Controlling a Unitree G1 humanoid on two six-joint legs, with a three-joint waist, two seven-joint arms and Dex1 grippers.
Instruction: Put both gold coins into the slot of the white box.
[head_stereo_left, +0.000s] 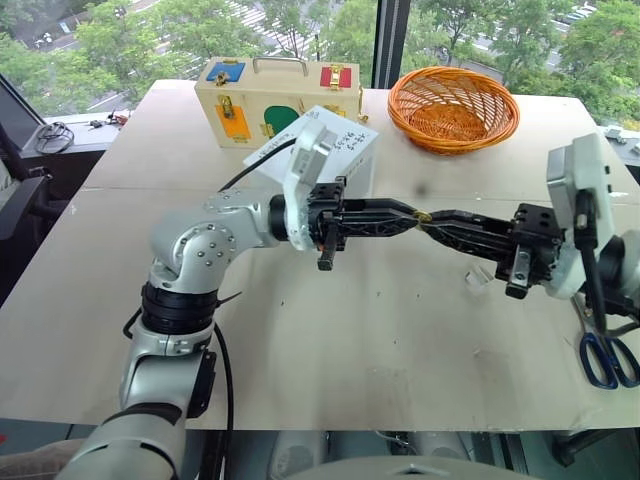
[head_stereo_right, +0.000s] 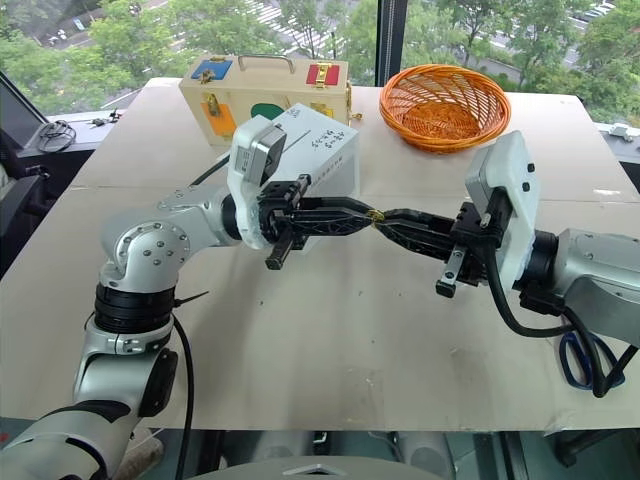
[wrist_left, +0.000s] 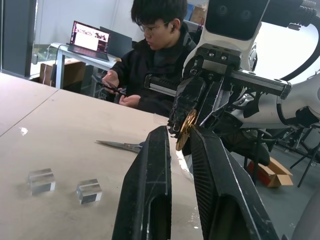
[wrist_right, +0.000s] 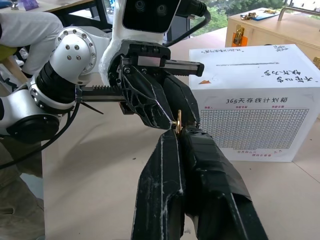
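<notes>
So the gold coin (wrist_left: 186, 131) is up in the air over the middle of the counter (head_stereo_left: 380, 350), pinched right where the two pincers meet tip to tip. The right pincer (wrist_right: 178, 131) is clamped tight on its edge, fingers fully together, holding it on edge like a little wheel. The left pincer (wrist_left: 178, 135) has its fingers narrowed around the same coin, a small gap between them, so this looks to me like a hand-over: the left one probably takes it because the white box (wrist_right: 255, 105) sits on its side, toward the far edge of the counter. The slot (wrist_right: 252, 63) on top of the box is unobstructed. I can only spot one coin here. Over by the right edge there are scissors (head_stereo_left: 605, 350) and a couple of clear plastic blocks (wrist_left: 65, 186), and an orange basket (head_stereo_left: 452, 108) sits at the far edge, just right of centre.
</notes>
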